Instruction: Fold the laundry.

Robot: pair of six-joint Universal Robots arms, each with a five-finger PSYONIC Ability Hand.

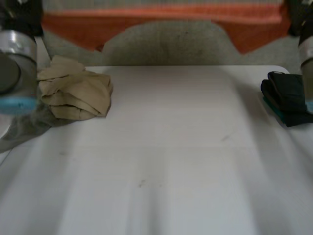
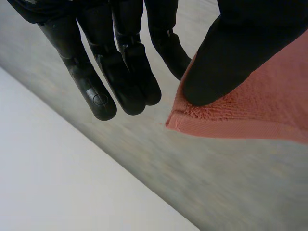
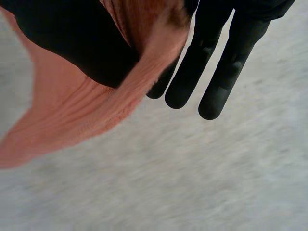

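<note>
An orange towel (image 1: 161, 17) hangs stretched wide in the air past the table's far edge, its lower edge hanging lower toward each side than in the middle. My left hand (image 1: 19, 17) has the towel's left end. In the left wrist view the thumb (image 2: 231, 53) presses down on a hemmed corner of the towel (image 2: 250, 110), with the fingers (image 2: 120, 62) straight beside it. My right hand (image 1: 298, 19) has the right end. In the right wrist view the towel (image 3: 72, 110) runs under the thumb (image 3: 72, 43) and drapes away from the straight fingers (image 3: 216, 62).
A crumpled beige cloth (image 1: 76, 93) lies on the white table (image 1: 171, 161) at the far left, with a grey cloth (image 1: 24, 129) under it. A folded dark stack (image 1: 286, 95) sits at the right edge. Grey floor lies beyond the table.
</note>
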